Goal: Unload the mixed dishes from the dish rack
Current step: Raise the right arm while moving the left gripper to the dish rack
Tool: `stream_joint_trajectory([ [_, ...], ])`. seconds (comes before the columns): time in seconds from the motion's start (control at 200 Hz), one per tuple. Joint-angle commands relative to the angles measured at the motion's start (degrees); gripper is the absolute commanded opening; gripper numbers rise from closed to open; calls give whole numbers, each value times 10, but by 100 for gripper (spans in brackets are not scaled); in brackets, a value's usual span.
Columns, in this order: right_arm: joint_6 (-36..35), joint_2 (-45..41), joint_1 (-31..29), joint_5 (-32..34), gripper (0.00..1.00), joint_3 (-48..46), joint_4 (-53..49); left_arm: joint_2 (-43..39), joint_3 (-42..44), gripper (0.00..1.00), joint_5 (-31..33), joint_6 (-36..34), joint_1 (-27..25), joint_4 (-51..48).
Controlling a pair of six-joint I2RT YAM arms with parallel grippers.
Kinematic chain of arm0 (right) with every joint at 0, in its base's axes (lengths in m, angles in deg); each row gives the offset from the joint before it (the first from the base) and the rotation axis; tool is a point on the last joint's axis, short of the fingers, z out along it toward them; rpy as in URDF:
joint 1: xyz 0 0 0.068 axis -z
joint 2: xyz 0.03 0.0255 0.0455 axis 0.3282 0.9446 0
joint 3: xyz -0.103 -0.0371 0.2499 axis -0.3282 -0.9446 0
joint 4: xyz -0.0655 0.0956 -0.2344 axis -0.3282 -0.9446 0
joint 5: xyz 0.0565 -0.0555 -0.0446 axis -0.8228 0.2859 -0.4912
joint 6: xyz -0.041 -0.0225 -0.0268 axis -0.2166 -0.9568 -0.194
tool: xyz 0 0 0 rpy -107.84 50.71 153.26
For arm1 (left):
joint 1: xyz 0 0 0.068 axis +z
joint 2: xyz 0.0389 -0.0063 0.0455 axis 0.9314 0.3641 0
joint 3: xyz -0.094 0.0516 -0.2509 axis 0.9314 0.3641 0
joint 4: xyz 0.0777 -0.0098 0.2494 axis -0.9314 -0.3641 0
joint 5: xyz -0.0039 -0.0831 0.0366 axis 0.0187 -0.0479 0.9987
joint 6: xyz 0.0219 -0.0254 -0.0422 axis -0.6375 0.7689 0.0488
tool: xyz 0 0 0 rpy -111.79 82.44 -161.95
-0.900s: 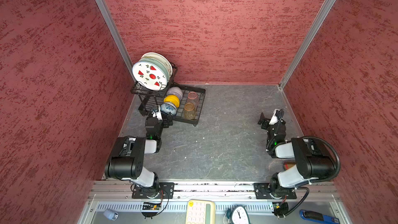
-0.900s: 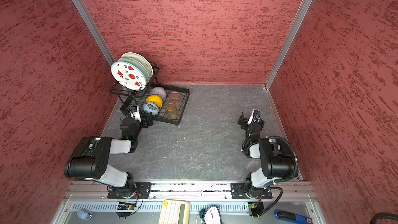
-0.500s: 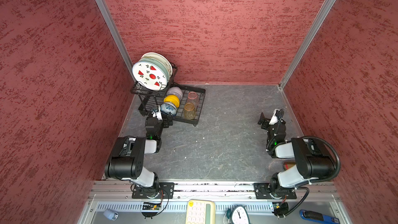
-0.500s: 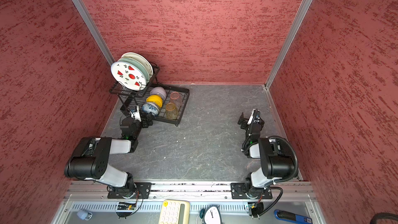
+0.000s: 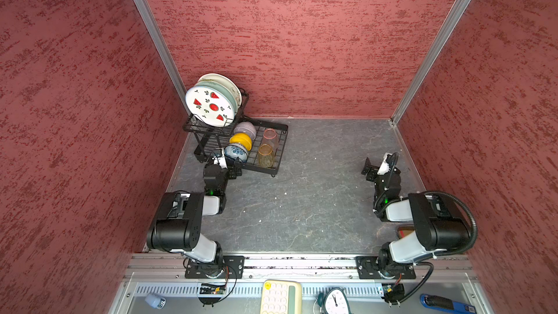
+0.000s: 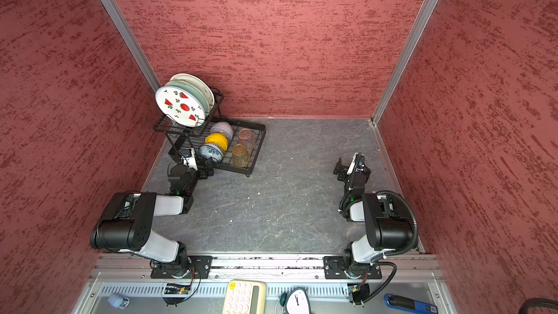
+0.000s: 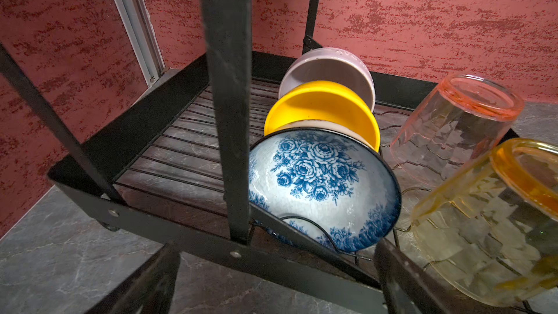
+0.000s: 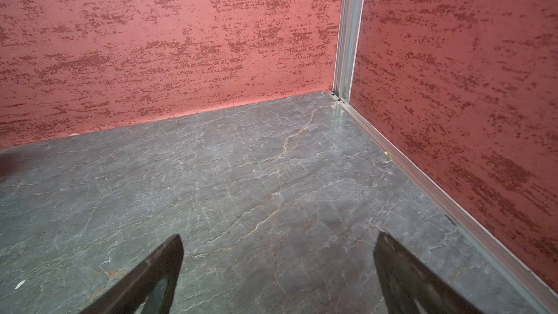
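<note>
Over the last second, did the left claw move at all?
No. In a top view the left claw stays open at the near rail of the dish rack, just short of the blue-white bowl, same spot as before.

No text can be read. Raised marks are seen on the outside of the lavender bowl and dial marks on the clock, but neither can be made out.
</note>
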Motion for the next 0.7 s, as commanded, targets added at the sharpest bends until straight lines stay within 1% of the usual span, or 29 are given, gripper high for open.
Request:
stream_joint_trajectory([
  [0.0,-2,2,-2,8,99,4,19,5,-9,100,-6,6,3,0],
  [0.13,-7,-3,-2,0,99,1,22,4,-8,100,-1,5,2,3],
  [0.145,-10,-6,-2,-6,99,1,19,3,-7,99,8,5,0,6],
  [0.2,-22,-23,-8,-14,99,6,-2,-15,-9,100,76,13,-14,-12],
  [0.235,-27,-37,-17,-1,99,14,-28,-23,-5,100,72,11,-15,-12],
  [0.291,-35,-47,-30,30,99,31,-69,-26,0,99,98,3,-28,-3],
  [0.306,-36,-64,-33,34,99,36,-82,-26,3,100,103,2,-31,2],
  [0.351,-40,-78,-38,40,99,52,-121,-26,15,100,107,1,-33,30],
  [0.381,-41,-85,-41,44,99,63,-146,-31,19,100,127,-5,-39,37],
  [0.386,-41,-87,-41,45,99,64,-150,-33,19,100,139,-6,-42,36],
  [0.436,-41,-101,-48,55,99,75,-180,-67,4,100,257,-4,-75,-13],
  [0.461,-41,-106,-52,60,99,79,-192,-91,-6,99,280,-7,-85,-41],
  [0.516,-34,-123,-57,57,99,85,-221,-142,-19,100,278,-5,-89,-101],
  [0.651,-4,-174,-72,34,99,88,-256,-236,-35,99,282,52,-93,-210],
  [0.691,3,-190,-78,31,99,89,-271,-260,-41,100,295,72,-100,-254],
])
